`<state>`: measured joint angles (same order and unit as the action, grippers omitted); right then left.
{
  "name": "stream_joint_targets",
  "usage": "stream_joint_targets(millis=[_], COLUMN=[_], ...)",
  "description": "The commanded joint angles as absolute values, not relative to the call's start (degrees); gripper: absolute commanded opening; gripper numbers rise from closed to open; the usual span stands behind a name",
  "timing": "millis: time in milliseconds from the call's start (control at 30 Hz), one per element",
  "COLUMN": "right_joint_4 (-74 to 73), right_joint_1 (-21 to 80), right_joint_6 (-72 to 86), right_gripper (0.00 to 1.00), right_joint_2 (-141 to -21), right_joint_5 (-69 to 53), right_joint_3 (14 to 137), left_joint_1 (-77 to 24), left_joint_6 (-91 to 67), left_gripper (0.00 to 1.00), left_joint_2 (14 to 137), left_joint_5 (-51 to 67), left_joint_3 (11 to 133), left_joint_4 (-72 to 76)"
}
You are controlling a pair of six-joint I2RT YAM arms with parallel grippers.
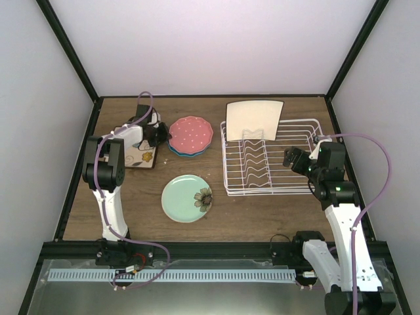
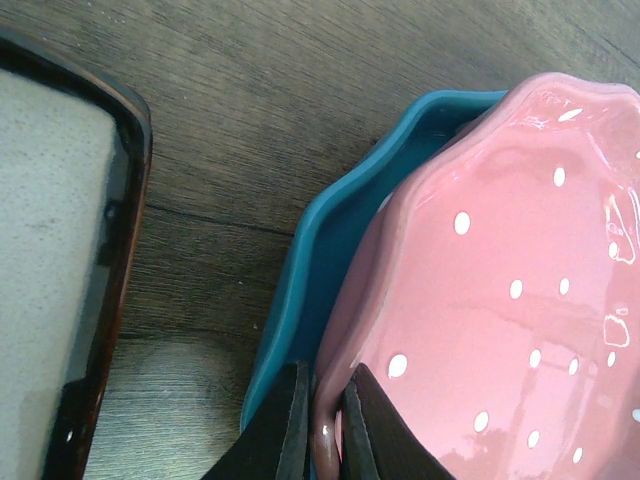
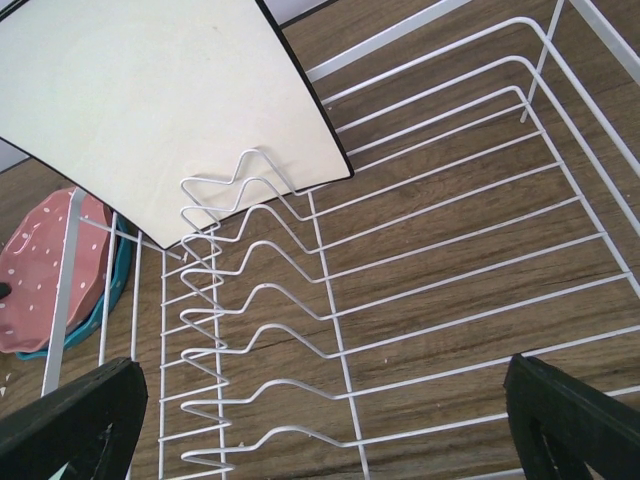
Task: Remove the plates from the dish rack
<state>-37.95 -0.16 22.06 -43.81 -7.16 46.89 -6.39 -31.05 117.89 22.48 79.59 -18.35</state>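
Dish rack [image 1: 272, 157] sits right of centre on the desk [image 1: 262, 210], long axis left-right, with the zigzag dividers running near-far down its middle. One square cream plate [image 1: 254, 119] stands on edge in the farthest slot. Its broad face spans left-right across the rack, the plain side is turned toward the near side, and the top edge tips away past the rack's far rail. In the right wrist view the same plate [image 3: 150, 100] rests against the last zigzag wire. Right tool [image 1: 291, 157] hovers over the right end of the rack, pointing left. The wrist view shows the right tool [image 3: 322, 365] spread wide with nothing between its fingers, touching nothing. Left tool [image 1: 159, 134] is at the left edge of the pink dotted plate [image 1: 191, 133], which lies flat, stacked on the blue plate [image 1: 176, 149], left of the rack. In the left wrist view the left tool [image 2: 326, 400] is nearly closed, fingers [image 2: 285, 435] pinched on either side of the pink plate's [image 2: 500, 300] rim; the blue rim [image 2: 300, 280] shows underneath. Mint green plate [image 1: 187, 198] lies flat nearer the arm bases, well apart from the stack. Floral square plate [image 1: 143, 156] lies flat under the left arm, its dark rim [image 2: 130, 200] just beside the stack but not touching it.
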Motion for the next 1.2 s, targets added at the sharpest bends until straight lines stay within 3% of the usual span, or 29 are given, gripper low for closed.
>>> stream_joint_targets(millis=[0, 433, 600, 833, 933, 1033, 1167], right_joint_4=[-38.32, -38.23, -38.19, -38.41, -38.41, -38.36, -38.27], right_joint_1=[0.26, 0.26, 0.26, 0.27, 0.26, 0.26, 0.33], right_joint_6=[21.87, 22.58, 22.84, 23.29, 23.46, 23.7, 23.84], right_gripper=[1.0, 1.0, 1.0, 1.0, 1.0, 1.0, 1.0], right_joint_2=[-42.84, -42.24, -41.91, -41.24, -41.14, -41.13, -41.24], right_joint_5=[-6.16, -6.39, -6.37, -6.08, -6.06, -5.98, -5.97], right_joint_3=[48.89, 48.06, 47.92, 47.51, 47.32, 47.36, 47.33], left_joint_1=[-6.59, -6.23, -6.28, -6.2, -6.23, -5.96, -4.43], left_joint_6=[-30.11, -29.53, -29.57, -29.43, -29.06, -28.58, -28.59], left_gripper=[0.04, 0.05, 0.22, 0.33, 0.48, 0.73, 0.79], left_joint_2=[114.24, 113.57, 114.15, 114.52, 114.23, 113.64, 112.96], left_joint_5=[24.06, 23.29, 23.38, 23.55, 22.62, 19.4, 15.16], left_joint_3=[79.39, 78.18, 78.24, 78.46, 79.22, 80.86, 83.49], left_joint_4=[-17.68, -18.28, -18.36, -18.45, -18.69, -20.13, -20.91])
